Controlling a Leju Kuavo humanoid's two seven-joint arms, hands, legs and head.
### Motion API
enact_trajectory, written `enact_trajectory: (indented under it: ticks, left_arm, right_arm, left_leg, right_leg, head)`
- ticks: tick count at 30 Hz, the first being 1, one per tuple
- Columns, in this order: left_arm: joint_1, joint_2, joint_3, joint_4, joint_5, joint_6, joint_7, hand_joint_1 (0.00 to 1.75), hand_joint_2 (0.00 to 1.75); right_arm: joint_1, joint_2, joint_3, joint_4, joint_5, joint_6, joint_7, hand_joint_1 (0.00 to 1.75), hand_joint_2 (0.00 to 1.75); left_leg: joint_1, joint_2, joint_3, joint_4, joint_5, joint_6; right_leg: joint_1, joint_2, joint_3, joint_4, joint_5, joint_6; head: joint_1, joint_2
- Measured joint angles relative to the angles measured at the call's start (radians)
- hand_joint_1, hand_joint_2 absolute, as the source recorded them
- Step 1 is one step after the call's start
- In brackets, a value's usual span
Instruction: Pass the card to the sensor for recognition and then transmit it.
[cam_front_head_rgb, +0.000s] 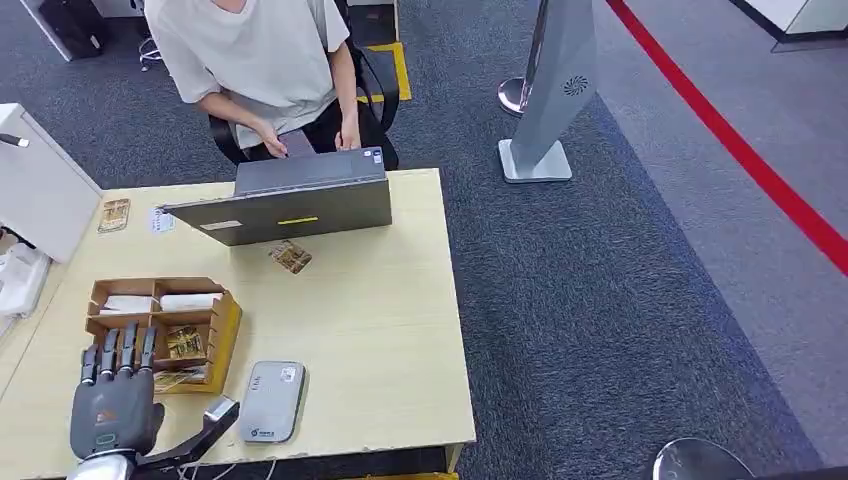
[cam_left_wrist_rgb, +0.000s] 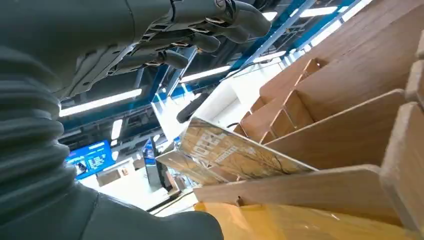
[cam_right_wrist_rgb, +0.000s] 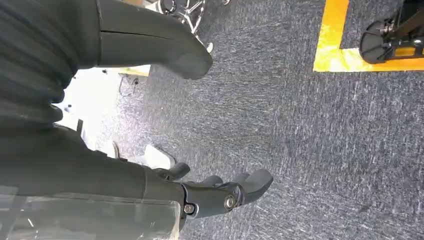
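Observation:
My left hand (cam_front_head_rgb: 115, 395) hovers at the table's near left, its fingers stretched flat over the front edge of a wooden organizer (cam_front_head_rgb: 225, 330) and its thumb pointing toward the grey card sensor (cam_front_head_rgb: 272, 401). It holds nothing. Patterned cards (cam_front_head_rgb: 185, 343) lie in the organizer's front compartments. In the left wrist view, the fingers (cam_left_wrist_rgb: 200, 30) hang just above a tilted card (cam_left_wrist_rgb: 235, 150) inside the wooden dividers (cam_left_wrist_rgb: 350, 115), without touching it. Another card (cam_front_head_rgb: 291, 257) lies loose on the table by the laptop. My right hand (cam_right_wrist_rgb: 75, 165) hangs over the carpet, fingers loosely apart and empty.
A grey laptop (cam_front_head_rgb: 290, 200) stands at the table's far side, with a person (cam_front_head_rgb: 260, 60) seated behind it. One more card (cam_front_head_rgb: 114, 214) and a small label lie at the far left. A white cabinet (cam_front_head_rgb: 35, 180) borders the table's left. A sign stand (cam_front_head_rgb: 550, 100) stands on the carpet.

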Motion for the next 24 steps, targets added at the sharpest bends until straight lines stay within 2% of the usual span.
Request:
enact_trajectory:
  ticks: [24]
  left_arm:
    - [-0.046,0.008,0.000,0.005,0.000,-0.012,-0.006,0.00,1.75]
  right_arm:
    - [0.003,0.004,0.001,-0.010,0.000,0.000,-0.001,0.00,1.75]
  left_leg:
    - [0.000,0.000,0.000,0.000,0.000,0.000]
  right_leg:
    - [0.000,0.000,0.000,0.000,0.000,0.000]
  head:
    - [0.000,0.000]
